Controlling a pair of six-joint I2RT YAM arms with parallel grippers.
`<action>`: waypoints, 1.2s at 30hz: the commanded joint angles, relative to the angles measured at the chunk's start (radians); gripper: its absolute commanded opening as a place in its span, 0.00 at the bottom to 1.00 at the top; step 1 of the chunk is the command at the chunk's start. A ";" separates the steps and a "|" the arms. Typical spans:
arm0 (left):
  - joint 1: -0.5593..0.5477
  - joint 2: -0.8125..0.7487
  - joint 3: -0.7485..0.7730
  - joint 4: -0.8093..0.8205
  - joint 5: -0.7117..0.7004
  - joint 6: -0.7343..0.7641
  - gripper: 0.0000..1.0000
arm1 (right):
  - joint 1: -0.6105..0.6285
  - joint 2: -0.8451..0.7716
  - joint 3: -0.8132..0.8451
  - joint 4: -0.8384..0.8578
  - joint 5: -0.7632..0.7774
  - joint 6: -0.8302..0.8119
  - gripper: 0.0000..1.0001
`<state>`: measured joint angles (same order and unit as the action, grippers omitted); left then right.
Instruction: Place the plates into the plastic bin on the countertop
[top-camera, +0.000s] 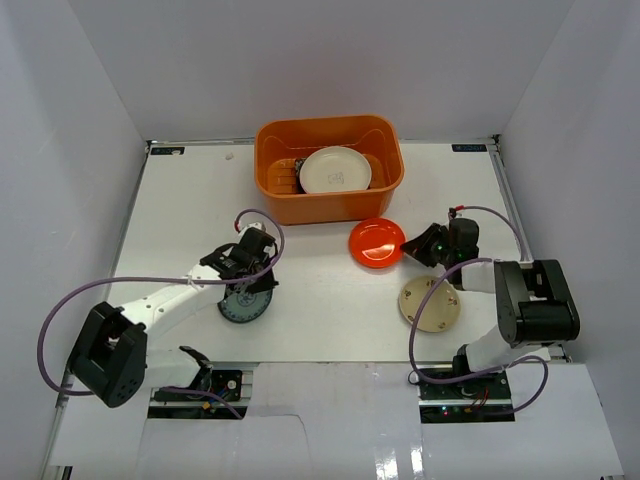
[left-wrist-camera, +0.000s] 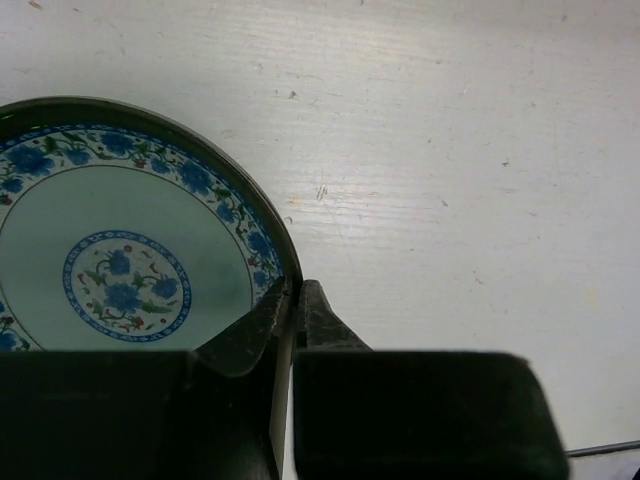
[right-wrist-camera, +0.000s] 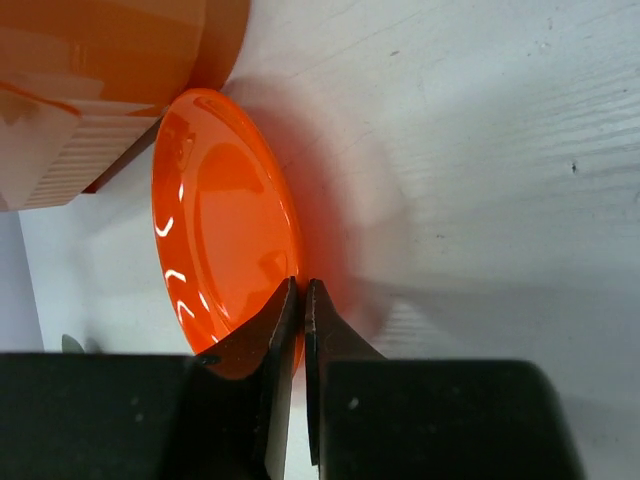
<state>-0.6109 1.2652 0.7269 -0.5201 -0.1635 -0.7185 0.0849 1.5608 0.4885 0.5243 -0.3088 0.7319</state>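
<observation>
Two: glossy red plate (right-wrist-camera: 220, 220), floral plate (left-wrist-camera: 120, 250)

The top view looks down from high above the near edge of the table (top-camera: 330, 300), taking in all of it, with the bin (top-camera: 330, 205) at the far side. The left wrist view sits very close to the table, near-left of the bin, and looks past its own fingers (left-wrist-camera: 255, 335) onto the blue plate (left-wrist-camera: 120, 260). The right wrist view, just near-right of the bin, looks along its fingers onto the red plate (right-wrist-camera: 220, 220) and a bin corner. Both plates also appear in the top view.
</observation>
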 joint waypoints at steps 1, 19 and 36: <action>-0.003 -0.059 0.046 -0.004 -0.004 0.010 0.07 | -0.005 -0.122 -0.011 0.030 0.007 0.005 0.08; 0.247 -0.294 -0.035 -0.204 -0.155 -0.122 0.62 | 0.177 -0.422 0.359 -0.247 -0.099 -0.098 0.08; 0.589 -0.236 -0.247 -0.032 0.136 -0.170 0.65 | 0.202 0.470 1.305 -0.626 0.062 -0.269 0.08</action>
<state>-0.0296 1.0325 0.5041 -0.6144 -0.0799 -0.8528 0.2775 2.0167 1.7386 -0.0559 -0.2520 0.4843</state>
